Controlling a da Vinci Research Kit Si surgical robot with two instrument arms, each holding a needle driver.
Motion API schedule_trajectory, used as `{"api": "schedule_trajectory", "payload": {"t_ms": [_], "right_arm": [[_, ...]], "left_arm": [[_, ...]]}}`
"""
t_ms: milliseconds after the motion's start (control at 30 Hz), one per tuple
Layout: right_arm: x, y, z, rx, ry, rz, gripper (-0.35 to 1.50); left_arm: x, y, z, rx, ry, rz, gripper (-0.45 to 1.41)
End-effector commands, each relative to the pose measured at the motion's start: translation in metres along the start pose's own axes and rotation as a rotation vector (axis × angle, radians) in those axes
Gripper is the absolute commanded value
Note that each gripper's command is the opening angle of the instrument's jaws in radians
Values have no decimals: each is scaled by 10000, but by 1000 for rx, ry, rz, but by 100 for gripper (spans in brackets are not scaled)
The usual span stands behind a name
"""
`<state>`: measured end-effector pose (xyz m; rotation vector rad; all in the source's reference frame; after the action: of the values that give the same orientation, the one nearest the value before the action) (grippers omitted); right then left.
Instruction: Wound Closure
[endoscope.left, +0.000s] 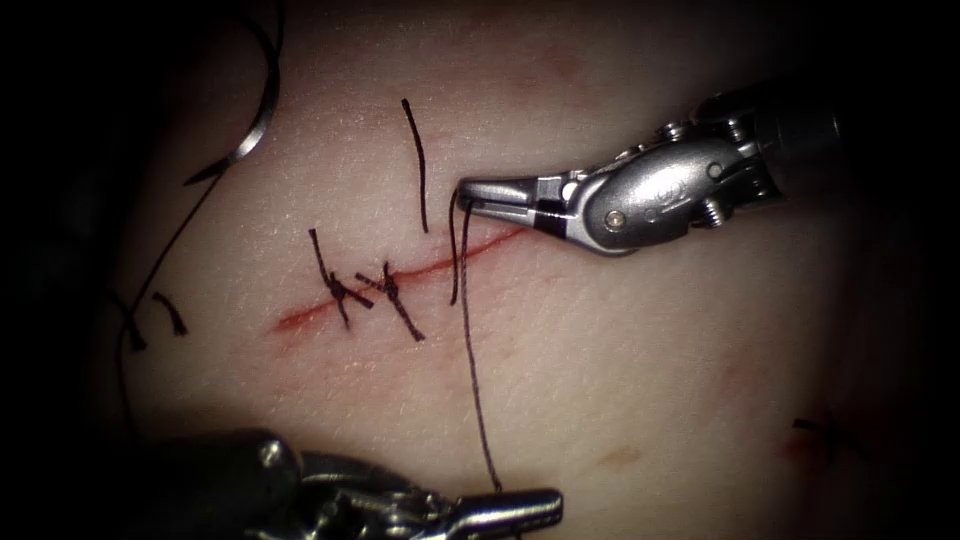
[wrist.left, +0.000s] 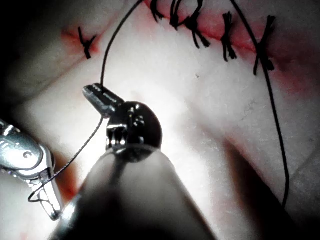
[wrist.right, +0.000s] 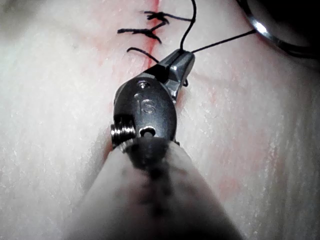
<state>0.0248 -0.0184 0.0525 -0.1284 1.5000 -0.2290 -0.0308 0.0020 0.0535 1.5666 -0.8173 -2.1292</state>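
Two knots (endoscope.left: 365, 288) already close the cut (endoscope.left: 440, 262); knot-tying seems underway. Right tool (endoscope.left: 475, 192) and left tool (endoscope.left: 530, 503) both grip thread (endoscope.left: 478, 400); needle (endoscope.left: 255, 120) lies loose, upper left. Tightening needs steady opposite pull.

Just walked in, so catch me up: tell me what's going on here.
Both tools hold the thread across the cut in the tissue. The right claw is shut on it above the cut; the left claw grips its lower end. The needle lies free on the tissue, upper left. Two knotted stitches sit further left.
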Motion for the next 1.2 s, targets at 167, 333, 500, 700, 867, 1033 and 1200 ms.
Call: {"api": "schedule_trajectory", "payload": {"t_ms": [167, 333, 500, 700, 867, 1033, 1200], "right_arm": [[14, -18, 1, 11, 7, 13, -35], [34, -33, -9, 26, 20, 24, -35], [59, -49, -13, 44, 32, 74, -13], [78, -45, -13, 56, 25, 247, 130], [79, -30, -17, 52, 21, 293, 147], [80, 3, -23, 44, 25, 328, 54], [72, 45, 2, -1, 7, 288, -35]], "left_arm": [[-7, -5, -45, 10, -12, -17, -45], [-12, -11, -95, 32, -50, -34, -45], [-13, -9, -129, 41, -97, -38, -45], [-12, -8, -143, 26, -143, -15, -45], [-11, -8, -145, 22, -155, 2, -45], [-6, -9, -142, 14, -170, 29, -45], [-8, -10, -139, -1, -183, 75, -45]]}}
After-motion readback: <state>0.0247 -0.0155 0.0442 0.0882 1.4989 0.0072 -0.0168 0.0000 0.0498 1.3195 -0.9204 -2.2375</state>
